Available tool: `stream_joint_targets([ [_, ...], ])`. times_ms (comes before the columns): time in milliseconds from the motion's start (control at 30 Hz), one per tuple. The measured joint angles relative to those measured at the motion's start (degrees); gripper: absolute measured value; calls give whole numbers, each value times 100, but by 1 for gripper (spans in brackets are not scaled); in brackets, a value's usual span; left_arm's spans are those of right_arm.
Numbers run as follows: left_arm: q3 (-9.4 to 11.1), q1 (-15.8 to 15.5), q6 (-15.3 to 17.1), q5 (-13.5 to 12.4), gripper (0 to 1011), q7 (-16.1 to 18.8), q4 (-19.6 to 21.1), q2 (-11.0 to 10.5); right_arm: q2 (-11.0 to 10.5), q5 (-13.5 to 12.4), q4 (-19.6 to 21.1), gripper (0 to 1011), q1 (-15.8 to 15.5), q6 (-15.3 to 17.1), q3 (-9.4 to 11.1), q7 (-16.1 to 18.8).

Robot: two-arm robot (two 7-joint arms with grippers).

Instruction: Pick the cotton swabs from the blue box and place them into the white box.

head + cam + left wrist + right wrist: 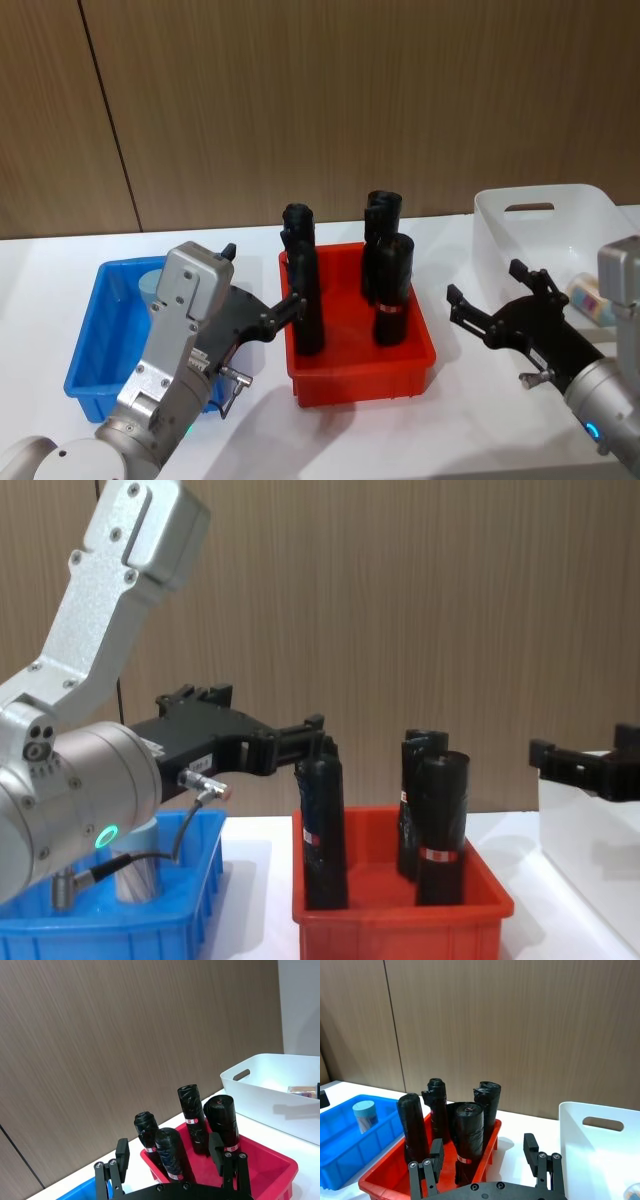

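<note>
Cotton swabs (364, 1112) stand in the blue box (85, 340), seemingly just behind the spread left gripper (262, 278), held level over its right rim; right gripper (487, 282), also spread, hovers well right.

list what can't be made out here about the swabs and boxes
- Head view: the left arm covers most of the blue box floor and part of the cotton swabs jar.
- Head view: the right arm hides the white box near part; the left wrist view's edge cuts the item inside.
</note>
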State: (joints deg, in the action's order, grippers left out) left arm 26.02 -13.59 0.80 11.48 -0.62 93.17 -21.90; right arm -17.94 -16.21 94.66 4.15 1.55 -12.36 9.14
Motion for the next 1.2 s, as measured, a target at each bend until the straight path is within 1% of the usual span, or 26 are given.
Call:
stream_joint_targets([
  [133,0,0,0,0,1004,-1,0,0,16,0,-151,1001,112,-14,9,189],
  [367,1,0,0,0,1004,-1,0,0,73,-12,-624,1001,451,-67,23,747],
  [467,0,0,0,0,1004,-1,0,0,99,-12,-784,1001,564,-92,23,931],
  [633,0,0,0,0,1004,-1,0,0,194,16,-1309,1001,950,-159,6,1396],
  [733,0,0,0,0,1004,-1,0,0,232,36,-1505,1001,1087,-182,-3,1550],
  [767,0,0,0,0,1004,-1,0,0,264,51,-1655,1001,1197,-196,-11,1634],
  [967,0,0,0,0,1004,-2,0,0,356,98,-2105,1001,1515,-247,-35,1892],
  [1000,0,0,0,0,1004,-1,0,0,386,117,-2254,1001,1617,-265,-43,1950],
  [1200,0,0,0,0,1004,-1,0,0,482,145,-2736,1001,1934,-324,-61,2129],
])
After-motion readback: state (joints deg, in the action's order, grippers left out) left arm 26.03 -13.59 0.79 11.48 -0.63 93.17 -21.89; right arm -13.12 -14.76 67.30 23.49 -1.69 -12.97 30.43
